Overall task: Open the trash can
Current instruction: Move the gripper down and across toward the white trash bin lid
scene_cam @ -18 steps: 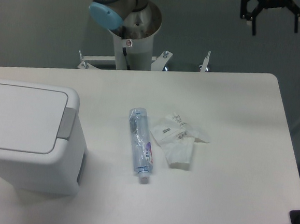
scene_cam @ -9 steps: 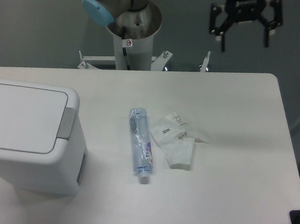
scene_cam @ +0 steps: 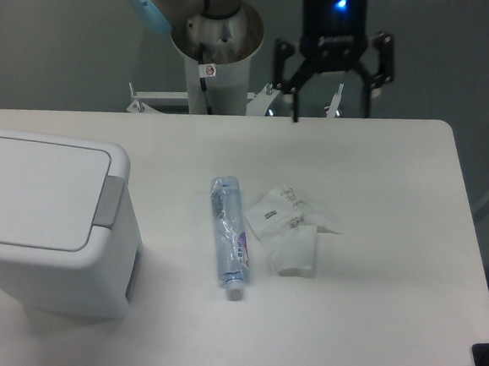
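Note:
The trash can [scene_cam: 51, 223] is a large white boxy bin at the left of the table, its flat white lid down and a grey push-bar strip [scene_cam: 109, 201] along the lid's right edge. My gripper [scene_cam: 332, 115] hangs in the air over the table's far edge, well to the right of the bin and apart from it. Its black fingers [scene_cam: 297, 90] are spread wide and point down, with nothing between them.
A clear plastic bottle [scene_cam: 228, 234] lies on its side at the table's middle. Beside it on the right lie crumpled white wrappers [scene_cam: 290, 226]. The arm's base column [scene_cam: 215, 62] stands behind the table's far edge.
The gripper has come down and to the left, from the upper right corner toward the table's far edge. It has stayed open. Nothing on the table has moved.

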You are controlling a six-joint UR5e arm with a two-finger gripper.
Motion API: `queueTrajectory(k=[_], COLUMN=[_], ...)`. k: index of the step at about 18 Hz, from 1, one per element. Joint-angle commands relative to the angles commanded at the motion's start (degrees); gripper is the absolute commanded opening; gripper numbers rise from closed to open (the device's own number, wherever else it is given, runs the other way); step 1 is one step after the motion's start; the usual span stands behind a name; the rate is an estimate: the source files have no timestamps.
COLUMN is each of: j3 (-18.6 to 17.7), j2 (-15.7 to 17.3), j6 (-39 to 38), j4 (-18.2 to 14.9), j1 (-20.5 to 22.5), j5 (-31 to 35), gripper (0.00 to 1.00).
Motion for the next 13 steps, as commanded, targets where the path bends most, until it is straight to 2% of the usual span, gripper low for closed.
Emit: queueTrajectory(k=[3,5,9,13], j3=[0.7,0.8,0.3,0.5], j2=[-2.6,-3.4,-3.9,-5.6], j6=[-9.2,-13.5,-19.4,-22.6], j4=[2.2,2.3,2.3,2.3], j1=[-3.9,-5.5,-6.2,-8.5], j5=[-1.8,-4.3,-11.1,-12.5], gripper=[1.00,1.00,1.00,1.00])
